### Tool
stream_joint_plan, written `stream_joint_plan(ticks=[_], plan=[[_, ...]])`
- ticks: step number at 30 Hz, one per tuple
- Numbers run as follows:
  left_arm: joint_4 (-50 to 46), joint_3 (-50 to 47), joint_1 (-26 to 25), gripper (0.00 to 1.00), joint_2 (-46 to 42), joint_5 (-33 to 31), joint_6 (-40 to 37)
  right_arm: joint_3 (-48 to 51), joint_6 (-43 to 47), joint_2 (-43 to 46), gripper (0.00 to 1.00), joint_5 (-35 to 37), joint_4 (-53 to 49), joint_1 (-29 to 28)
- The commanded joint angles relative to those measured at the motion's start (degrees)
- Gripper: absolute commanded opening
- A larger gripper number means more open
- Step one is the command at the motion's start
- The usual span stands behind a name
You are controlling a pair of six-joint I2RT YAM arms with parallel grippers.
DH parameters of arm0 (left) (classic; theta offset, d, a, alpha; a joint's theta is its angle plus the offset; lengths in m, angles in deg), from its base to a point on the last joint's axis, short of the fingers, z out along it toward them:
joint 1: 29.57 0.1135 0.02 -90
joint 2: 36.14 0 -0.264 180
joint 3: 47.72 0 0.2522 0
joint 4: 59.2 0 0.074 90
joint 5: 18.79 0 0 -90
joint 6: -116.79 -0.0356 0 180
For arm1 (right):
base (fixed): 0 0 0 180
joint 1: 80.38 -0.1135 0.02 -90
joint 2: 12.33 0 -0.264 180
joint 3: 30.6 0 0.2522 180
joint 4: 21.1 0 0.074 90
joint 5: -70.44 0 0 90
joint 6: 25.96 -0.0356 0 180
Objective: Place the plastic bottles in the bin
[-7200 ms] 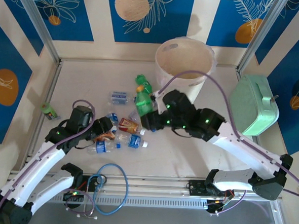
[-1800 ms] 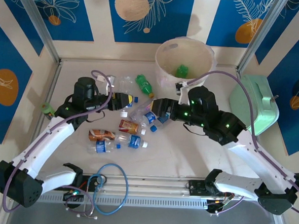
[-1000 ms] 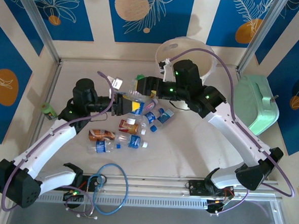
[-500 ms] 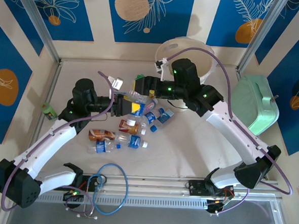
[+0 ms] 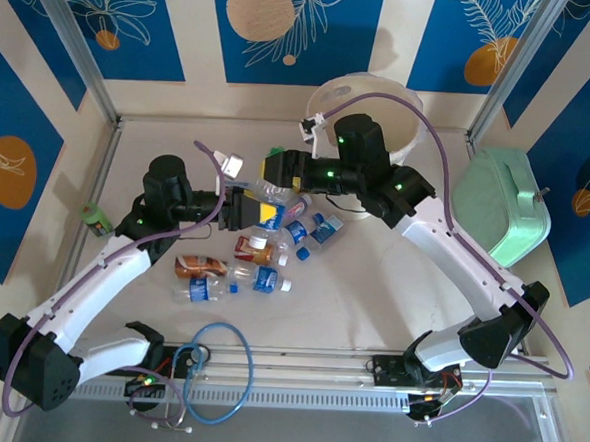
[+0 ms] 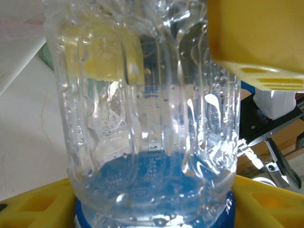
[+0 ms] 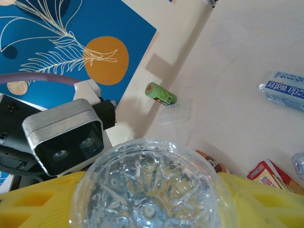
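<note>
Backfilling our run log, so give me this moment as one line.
phase: bottle handover | left gripper: shut on clear bottle | right gripper: shut on its base | bin: bottle not yet in

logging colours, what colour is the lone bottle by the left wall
Green small plastic bottle; clearest in the right wrist view.

Mint-green case (image 5: 501,207), blue cable loop (image 5: 224,325)

I'm on the pale, faintly veined tabletop (image 5: 372,276) now. Far middle, the tall round pinkish-white translucent bin (image 5: 413,123) stands on it; the mint-green boxy case (image 5: 501,204) sits at the right edge. Mid-table lies a loose cluster of small plastic bottles (image 5: 253,247), with an orange-labelled bottle (image 5: 200,266) and a clear blue-labelled bottle (image 5: 266,278) nearest me. A small green bottle (image 5: 97,219) lies alone by the left wall.
</note>
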Motion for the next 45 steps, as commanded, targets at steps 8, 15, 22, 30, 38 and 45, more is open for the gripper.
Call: stream_joint_plan(ticks=[8,15,22,30,38,45], plan=[[-2.28,0.42,-0.65,1.00,-3.38,-4.12,-4.95,-0.70,0.77,2.57,0.63,0.34,0.63,0.98],[-6.79,-0.51,-0.65,1.00,-7.64,-12.21,-7.06,-3.93,2.65,3.57,0.63,2.44,-1.05,6.97],[-17.67,-2.40,-0.65,1.00,-12.07,-21.25,-11.47,-8.29,3.43,3.95,0.64,0.55,0.64,19.69],[-22.18,-7.41,-0.65,1.00,-15.15,-27.84,-10.51,-6.81,1.92,3.22,0.64,3.73,4.98,31.08],[-27.25,-9.57,-0.74,1.00,-17.10,-36.10,-9.27,-5.48,0.08,-0.38,0.63,5.15,9.26,36.97],[-28.55,-11.07,-0.74,1.00,-17.17,-38.75,-7.66,-7.54,1.80,-4.85,0.65,6.12,7.87,37.84]])
